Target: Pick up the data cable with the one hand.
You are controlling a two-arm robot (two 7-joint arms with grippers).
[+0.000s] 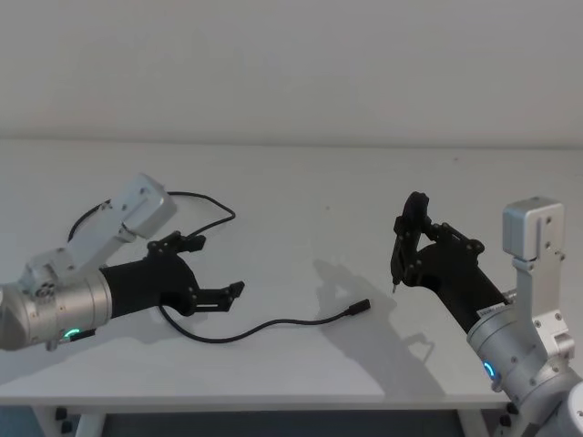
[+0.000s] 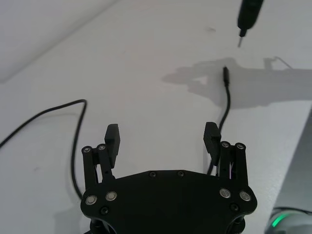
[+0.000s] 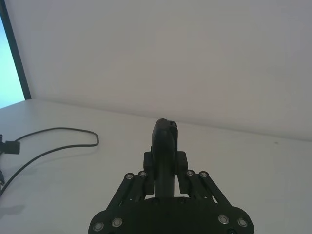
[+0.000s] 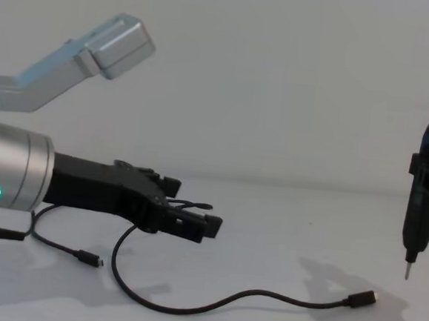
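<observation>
— Head view first. What's on the left?
— The left gripper (image 1: 217, 265). Its two fingers are spread wide, just over the data cable (image 1: 273, 323) lying on the white table (image 1: 301, 191).
— And to the right?
— The cable's plug (image 1: 360, 308), then the right gripper (image 1: 407, 238) squeezing a thin black tool (image 1: 397, 269).

A white table (image 1: 301, 182) stands before a plain pale wall (image 1: 291, 64). On its left side, near the front edge, a short thin black lead (image 4: 59, 243) curves, ending in a small plug (image 4: 92, 259).
</observation>
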